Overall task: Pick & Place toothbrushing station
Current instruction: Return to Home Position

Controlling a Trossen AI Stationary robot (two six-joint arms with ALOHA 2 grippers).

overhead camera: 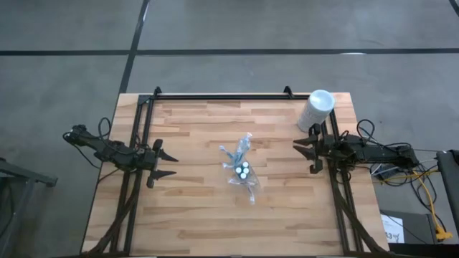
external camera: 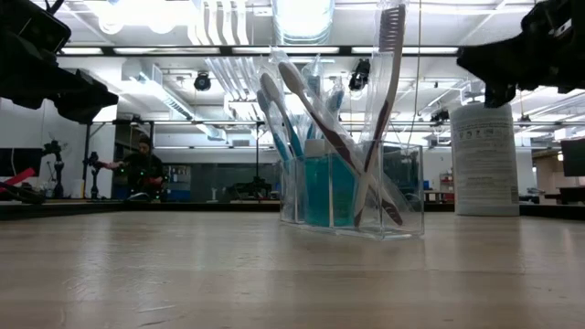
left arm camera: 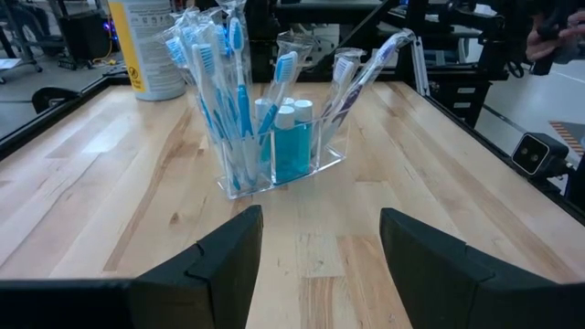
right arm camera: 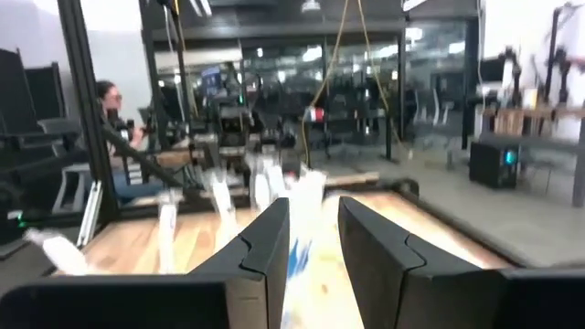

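Currently, left gripper [overhead camera: 174, 165] hovers part open and empty, right gripper [overhead camera: 301, 157] nearly closed, at opposite table [overhead camera: 186, 215] sides; between them stands the clear organizer [overhead camera: 242, 172] holding toothbrushes [left arm camera: 215, 100] and tubes [left arm camera: 291, 146].

My overhead camera looks straight down on the whole table [overhead camera: 193, 129]. The low one sits at tabletop height, close to the clear organizer [external camera: 352, 196], facing the room behind. My wrist cameras look inward from left and right; all four share that organizer.
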